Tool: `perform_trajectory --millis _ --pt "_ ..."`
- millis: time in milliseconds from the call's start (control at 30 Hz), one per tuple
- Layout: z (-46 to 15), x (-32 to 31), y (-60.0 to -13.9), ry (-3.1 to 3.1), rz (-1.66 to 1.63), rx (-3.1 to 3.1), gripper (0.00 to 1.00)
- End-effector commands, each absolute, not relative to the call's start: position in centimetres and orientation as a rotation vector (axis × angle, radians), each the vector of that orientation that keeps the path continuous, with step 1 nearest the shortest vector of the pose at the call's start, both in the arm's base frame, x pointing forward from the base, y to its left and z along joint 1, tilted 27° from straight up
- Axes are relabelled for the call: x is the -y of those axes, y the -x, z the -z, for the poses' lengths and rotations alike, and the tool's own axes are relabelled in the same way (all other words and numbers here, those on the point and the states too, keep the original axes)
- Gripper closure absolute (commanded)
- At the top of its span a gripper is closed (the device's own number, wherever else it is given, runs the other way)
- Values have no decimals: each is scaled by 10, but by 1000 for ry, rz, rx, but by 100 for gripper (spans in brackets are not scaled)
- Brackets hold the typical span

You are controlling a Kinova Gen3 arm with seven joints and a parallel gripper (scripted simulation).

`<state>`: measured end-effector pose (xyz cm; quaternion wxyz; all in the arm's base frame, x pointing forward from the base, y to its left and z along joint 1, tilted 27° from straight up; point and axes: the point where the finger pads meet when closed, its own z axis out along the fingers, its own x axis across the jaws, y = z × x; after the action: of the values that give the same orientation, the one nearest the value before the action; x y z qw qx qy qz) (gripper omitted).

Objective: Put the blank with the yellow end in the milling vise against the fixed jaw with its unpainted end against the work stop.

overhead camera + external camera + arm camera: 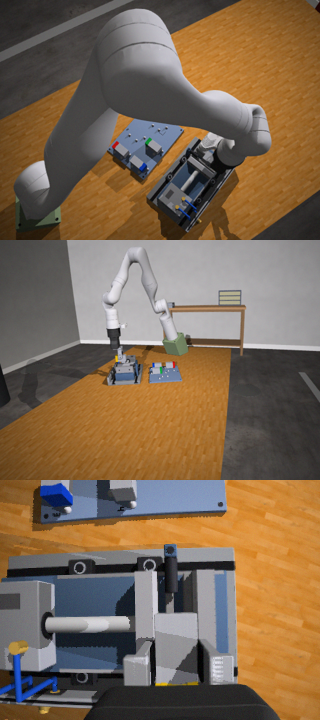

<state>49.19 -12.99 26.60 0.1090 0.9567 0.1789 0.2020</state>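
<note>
1. Starting at the left of the top view, spotted the plate (172,132) with the red blank (120,149), blue blank (137,163) and green blank (154,146) lying apart on it.
2. Moved right to the vise (120,559): saw the hose block (27,623), then the moving jaw (146,610).
3. Found the gripper (176,667) clamped tight on the yellow-end blank (175,647), hanging over the gap, bare end toward the work stop (171,570).
4. Ended at the fixed jaw (204,607). Looked like mid-placement. Next up, probably: lowering onto the low bars, then nudging right against that jaw and up to the stop.
</note>
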Motion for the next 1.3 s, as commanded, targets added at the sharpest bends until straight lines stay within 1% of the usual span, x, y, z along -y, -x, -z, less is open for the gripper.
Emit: perform_trajectory --millis 0,1267 --pt "-267 129 -492 -2813 -597 -526 100" --pt "-266 120 -489 -2813 -596 -526 100"
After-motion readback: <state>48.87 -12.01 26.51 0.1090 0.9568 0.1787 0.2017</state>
